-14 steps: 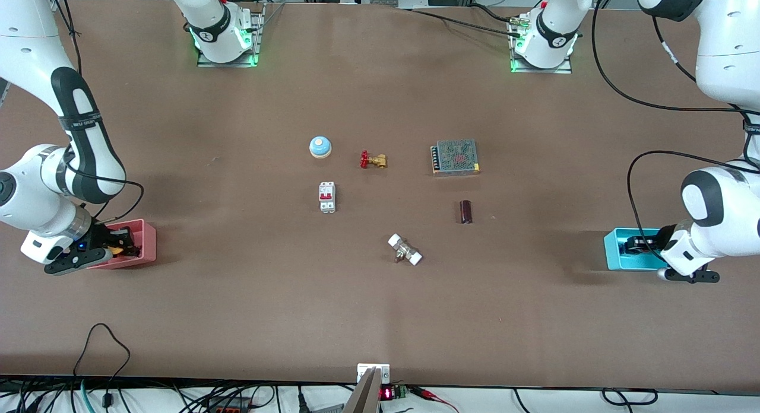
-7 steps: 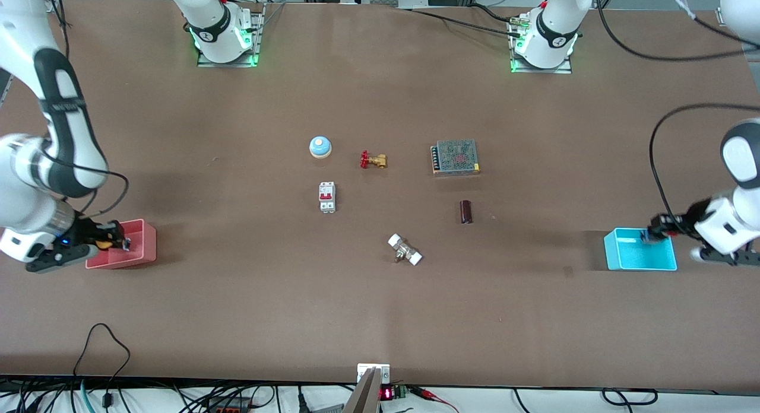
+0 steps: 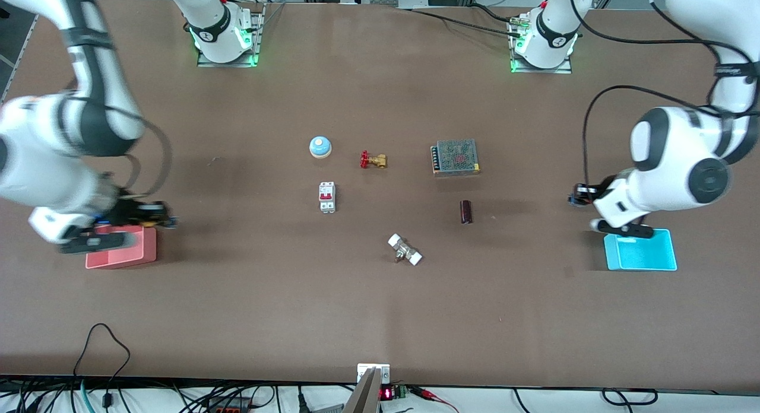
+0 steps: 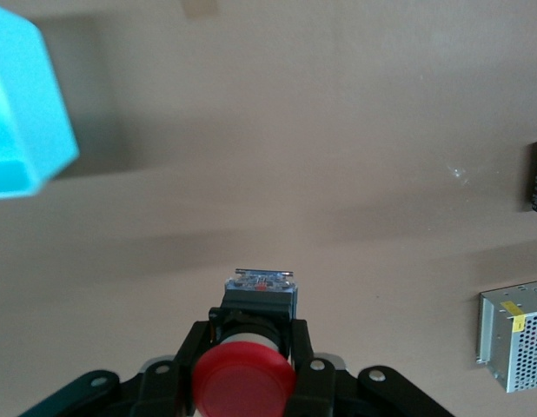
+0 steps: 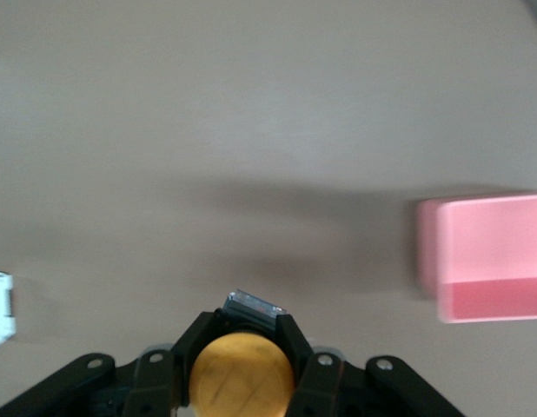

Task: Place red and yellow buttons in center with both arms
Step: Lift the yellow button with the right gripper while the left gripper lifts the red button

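The right gripper (image 3: 155, 215) is seen raised just above the pink plastic bin (image 3: 122, 248), while the left gripper (image 3: 577, 196) is held over the brown table (image 3: 380, 318) beside the turquoise plastic bin (image 3: 642, 251).

Even overhead light, soft shadows, motion blur at the right arm's end

The table (image 3: 380, 318) is evenly and brightly lit, with faint soft shadows beside each small part and broader dim patches near both bins. Green lamps glow at the arm bases along the table's top edge. The right arm (image 3: 65, 158) smears with motion blur; the right wrist view is soft throughout, the pink bin (image 5: 490, 256) fuzzy-edged. The left wrist view is sharper, though the red button (image 4: 244, 380) is slightly out of focus.
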`<state>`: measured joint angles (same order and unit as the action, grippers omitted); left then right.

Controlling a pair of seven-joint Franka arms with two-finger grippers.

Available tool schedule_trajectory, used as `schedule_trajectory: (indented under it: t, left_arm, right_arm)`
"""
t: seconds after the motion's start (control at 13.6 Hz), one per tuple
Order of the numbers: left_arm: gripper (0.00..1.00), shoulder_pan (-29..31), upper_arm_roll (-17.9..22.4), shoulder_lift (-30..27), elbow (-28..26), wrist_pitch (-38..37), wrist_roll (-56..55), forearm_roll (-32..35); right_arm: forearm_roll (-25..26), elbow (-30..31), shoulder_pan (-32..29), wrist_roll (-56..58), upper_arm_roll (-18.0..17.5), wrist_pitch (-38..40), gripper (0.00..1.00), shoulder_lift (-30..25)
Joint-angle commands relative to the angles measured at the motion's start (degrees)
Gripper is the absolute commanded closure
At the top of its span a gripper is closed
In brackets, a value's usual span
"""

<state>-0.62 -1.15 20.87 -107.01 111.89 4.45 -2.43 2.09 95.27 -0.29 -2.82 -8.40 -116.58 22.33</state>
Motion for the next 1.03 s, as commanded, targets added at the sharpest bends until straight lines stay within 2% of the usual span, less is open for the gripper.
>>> schedule_trajectory:
  t: [0.0, 0.37, 0.52, 0.81, 0.89, 0.96]
  left_arm:
    - [0.69, 0.01, -1.38, 0.48, -1.96, 2.53, -5.22, 0.67]
    - [0.69, -0.08, -1.57, 2.51, -7.94, 14.48, -6.38, 0.23]
    - [0.69, -0.08, -1.66, 3.65, -9.17, 17.12, -6.47, 0.06]
    - [0.69, -0.17, -1.66, 5.06, -9.71, 18.36, -6.56, 0.05]
    - [0.66, -0.43, -1.66, 5.32, -9.79, 18.36, -6.47, 0.05]
    - [0.54, -1.04, -1.66, 5.24, -9.71, 18.19, -6.56, 0.05]
  right_arm:
    - [4.13, 3.06, 6.85, -9.89, 0.4, -2.84, 0.64, 0.61]
    - [4.41, 13.35, 13.28, -17.64, 0.4, -20.85, 0.64, 3.41]
    - [4.76, 14.59, 15.22, -20.28, 0.48, -24.81, 0.64, 4.65]
    - [4.76, 14.77, 17.16, -22.92, 0.4, -27.82, 0.64, 6.67]
    - [4.76, 14.68, 17.77, -23.89, 0.4, -28.34, 0.64, 7.2]
    - [4.76, 14.77, 17.95, -23.98, 0.4, -29.04, 0.63, 7.64]
